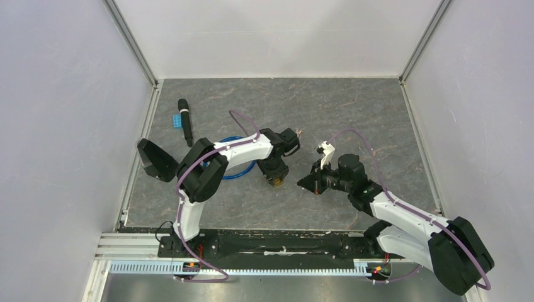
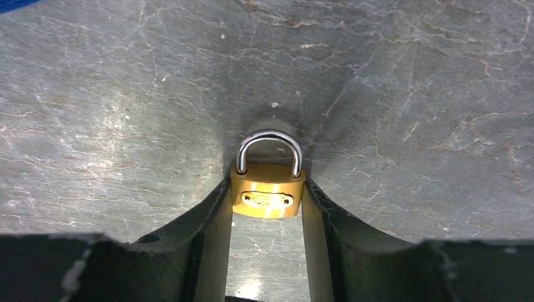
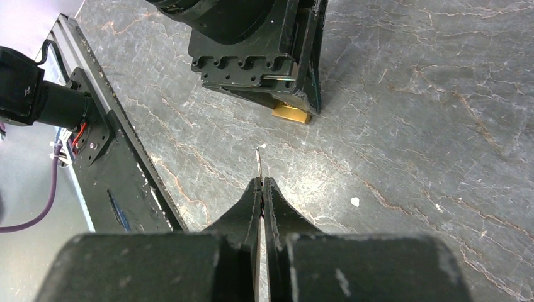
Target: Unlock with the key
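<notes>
Two objects carry this task, one in each arm. The padlock [image 2: 267,200], brass-bodied with its steel shackle latched, is clamped by its narrow sides in the left gripper [image 2: 267,189], low over the middle of the table [image 1: 352,107], shackle pointing away from the wrist. That grip looks meant to act as a vice, so the body cannot twist or slide when something is pushed into it and turned. From the right wrist view a brass corner peeks out under those fingers, on or just above the surface; which of the two I cannot tell, nor can I make out the keyhole. Near it, but apart, the key [image 3: 258,162] is pinched edge-on in the right gripper [image 3: 261,186], whose fingers are pressed together on it so only the thin blade sticks out ahead of the tips. The blade points roughly toward the brass corner, which suits a straight push in, though a gap of bare table lies between them and the alignment looks unfinished. Insertion has not begun, by my reading. Further off, left of the arms, lie a blue cable loop [image 1: 242,171], a black microphone [image 1: 186,121] and a blue block [image 1: 179,119], none of them involved.
</notes>
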`<state>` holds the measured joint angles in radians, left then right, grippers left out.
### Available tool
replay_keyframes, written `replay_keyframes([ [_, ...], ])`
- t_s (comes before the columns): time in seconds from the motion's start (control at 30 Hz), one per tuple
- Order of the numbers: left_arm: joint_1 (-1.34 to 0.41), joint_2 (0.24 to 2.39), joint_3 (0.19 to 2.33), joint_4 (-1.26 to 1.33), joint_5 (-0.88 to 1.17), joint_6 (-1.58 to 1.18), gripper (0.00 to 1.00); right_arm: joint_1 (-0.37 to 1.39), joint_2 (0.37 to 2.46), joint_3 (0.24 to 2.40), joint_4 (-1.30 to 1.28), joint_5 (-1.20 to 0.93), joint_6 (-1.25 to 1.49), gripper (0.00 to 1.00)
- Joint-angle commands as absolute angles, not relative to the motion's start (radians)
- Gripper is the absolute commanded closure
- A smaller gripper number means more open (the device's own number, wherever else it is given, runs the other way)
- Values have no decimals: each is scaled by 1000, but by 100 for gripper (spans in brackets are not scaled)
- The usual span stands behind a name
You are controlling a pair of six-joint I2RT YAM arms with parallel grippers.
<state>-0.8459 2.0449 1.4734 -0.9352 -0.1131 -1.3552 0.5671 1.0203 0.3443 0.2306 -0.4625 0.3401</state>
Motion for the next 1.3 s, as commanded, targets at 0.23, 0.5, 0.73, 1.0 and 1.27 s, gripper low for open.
replay_keyframes([
  [0.23, -848, 1820, 1392, -867, -133, -1423, 98, 572, 1018, 308, 386, -523, 376, 100],
  [0.5, -849, 1612, 1236, -718, -102, -1516, 98, 594, 1035, 250, 612, -502, 518, 100],
  [0.73, -851, 1490, 1158, -646, -113, -1563, 98, 607, 1088, 247, 723, -494, 594, 100],
  [1.0, -853, 1434, 1098, -566, -108, -1600, 98, 619, 1168, 305, 759, -528, 608, 100],
  [1.27, -857, 1430, 1101, -550, -110, -1597, 98, 625, 1195, 328, 781, -537, 612, 100],
])
